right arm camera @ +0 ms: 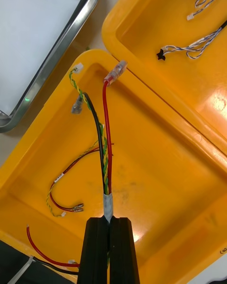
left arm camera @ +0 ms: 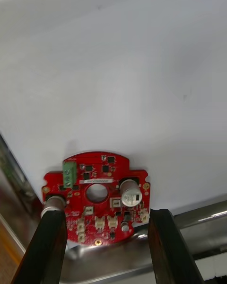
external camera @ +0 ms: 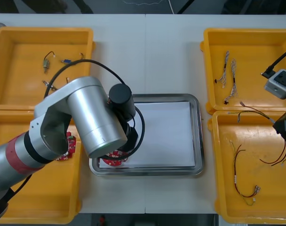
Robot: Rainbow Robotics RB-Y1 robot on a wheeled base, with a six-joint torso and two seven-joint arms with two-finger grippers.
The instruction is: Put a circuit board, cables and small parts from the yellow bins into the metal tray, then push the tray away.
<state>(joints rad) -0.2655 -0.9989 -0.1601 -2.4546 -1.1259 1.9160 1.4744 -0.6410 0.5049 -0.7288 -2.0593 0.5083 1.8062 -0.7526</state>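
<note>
Left gripper: I am holding my left gripper (left arm camera: 106,213) low over the near left corner of the metal tray (external camera: 195,136), with its fingers (left arm camera: 49,236) spread to the width of the circuit board (left arm camera: 94,177) and one at each edge, not yet gripping it.
Circuit board: it is lying between those fingers, partly on the tray's white inside and partly over its sloping metal wall.
Right gripper: I am keeping my right gripper (right arm camera: 109,220) over the near right bin (external camera: 256,160), clamped tight on a cable bundle (right arm camera: 106,170).
Cable bundle: its red, black and yellow-green strands are reaching from my fingertips towards the bin's far corner.
Near left bin (external camera: 39,197): a second red board (external camera: 67,146) is lying just beside my left arm (external camera: 82,117).
Far right bin (external camera: 256,61): twisted blue and white cables (external camera: 225,70) are lying inside.
Far left bin (external camera: 20,61): small metal parts (external camera: 46,61) are sitting on its floor.
</note>
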